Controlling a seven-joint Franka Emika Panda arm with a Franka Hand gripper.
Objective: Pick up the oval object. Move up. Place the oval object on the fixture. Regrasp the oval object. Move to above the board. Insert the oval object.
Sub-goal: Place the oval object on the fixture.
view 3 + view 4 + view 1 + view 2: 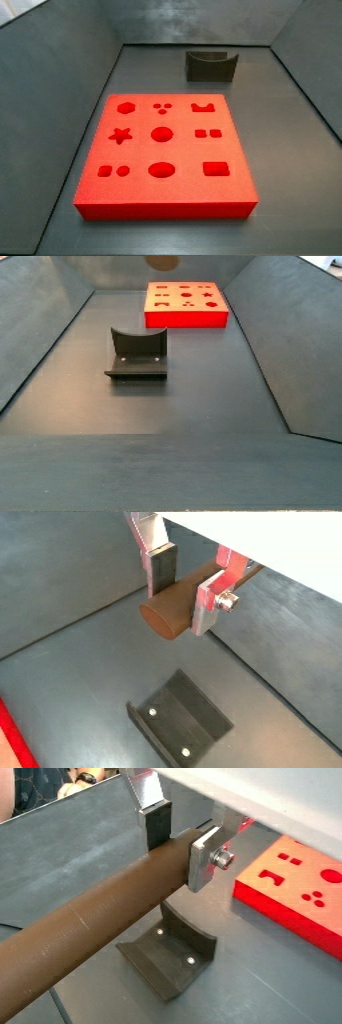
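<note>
While I move, the gripper (186, 590) is clenched on the oval object (94, 923), lifted clear of the floor above the fixture (183, 716). In both wrist views the silver fingers (209, 599) pinch the brown rod across its width, with a long run of it reaching toward one wrist camera. A side view catches only the rod's rounded brown end (163, 262) at the 12 o'clock edge of the picture; the gripper itself is out of both side views.

My judgement on handling: the rod looks rigid and light, with a smooth curved surface that could roll or slip between flat pads. The present hold seems to sit toward one end, so the long free length may lever against the pads. A regrasp nearer the middle would steady it, I think.

Going left to right in a side view, the fixture (136, 354) sits at about 10 o'clock from centre, its U-shaped notch empty. The board (185, 305) lies further back at roughly 1 o'clock, well apart from the fixture. Its cut-outs (162, 134), circles, a star, squares and a rectangle, all look unfilled. Which hole suits the rod I cannot tell.
</note>
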